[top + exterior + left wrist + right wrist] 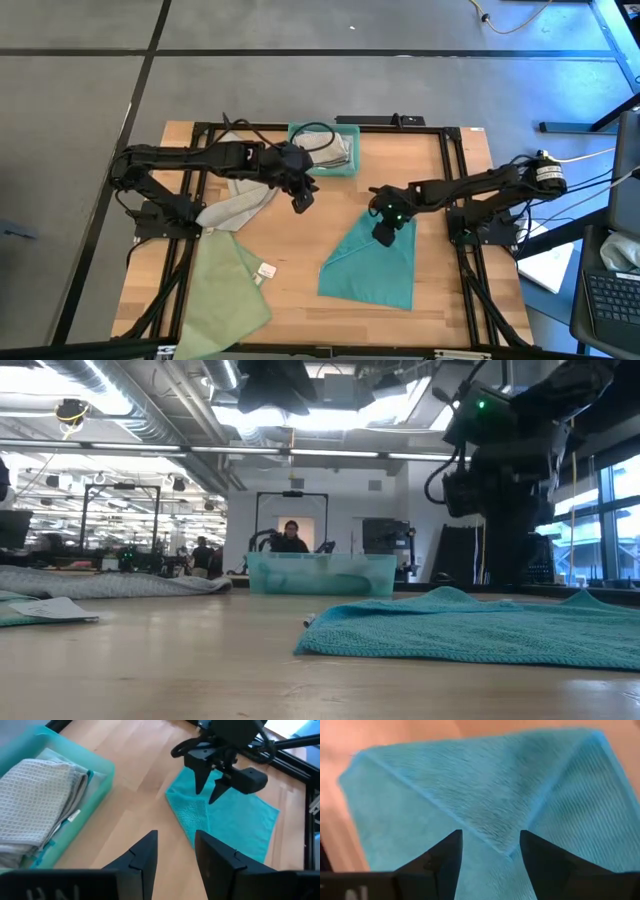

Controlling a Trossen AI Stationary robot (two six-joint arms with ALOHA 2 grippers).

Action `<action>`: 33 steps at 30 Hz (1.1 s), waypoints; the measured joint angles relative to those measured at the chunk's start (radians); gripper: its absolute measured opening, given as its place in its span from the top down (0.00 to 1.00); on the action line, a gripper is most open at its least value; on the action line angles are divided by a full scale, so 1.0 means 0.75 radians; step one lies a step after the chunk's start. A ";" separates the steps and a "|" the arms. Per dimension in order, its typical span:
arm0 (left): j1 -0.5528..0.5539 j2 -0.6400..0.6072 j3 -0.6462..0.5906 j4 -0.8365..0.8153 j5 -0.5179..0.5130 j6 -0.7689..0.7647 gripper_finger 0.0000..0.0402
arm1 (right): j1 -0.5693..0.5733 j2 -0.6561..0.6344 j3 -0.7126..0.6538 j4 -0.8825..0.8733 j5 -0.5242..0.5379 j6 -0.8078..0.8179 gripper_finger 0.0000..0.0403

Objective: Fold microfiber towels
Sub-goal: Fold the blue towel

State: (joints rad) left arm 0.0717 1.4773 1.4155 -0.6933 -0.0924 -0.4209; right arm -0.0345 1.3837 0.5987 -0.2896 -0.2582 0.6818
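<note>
A soft teal towel lies flat on the wooden table, with one corner folded over. The right gripper hangs just above that fold, jaws apart and holding nothing. A pale green cloth lies at the near left. Farther back, the left gripper hovers over bare wood, jaws partly apart, empty. Behind it, a see-through teal plastic bin holds folded grey cloths.
</note>
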 joint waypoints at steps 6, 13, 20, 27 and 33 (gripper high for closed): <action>0.012 0.000 0.000 -0.002 0.008 0.017 0.70 | -0.002 0.119 -0.001 0.007 -0.071 0.283 0.54; 0.012 0.000 0.000 -0.007 0.011 0.068 0.70 | -0.003 0.169 0.000 0.133 -0.138 0.450 0.56; 0.021 0.000 0.000 -0.007 0.012 0.086 0.70 | -0.003 0.170 0.004 0.139 -0.156 0.486 0.61; 0.022 0.000 0.000 -0.008 0.012 0.087 0.70 | -0.003 0.170 0.054 0.144 -0.169 0.480 0.68; 0.022 0.000 0.000 -0.008 0.011 0.110 0.70 | -0.004 0.170 0.075 0.142 -0.170 0.477 0.77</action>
State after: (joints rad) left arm 0.0879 1.4773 1.4155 -0.6991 -0.0841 -0.3387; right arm -0.0372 1.5112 0.6552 -0.1834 -0.3856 1.0396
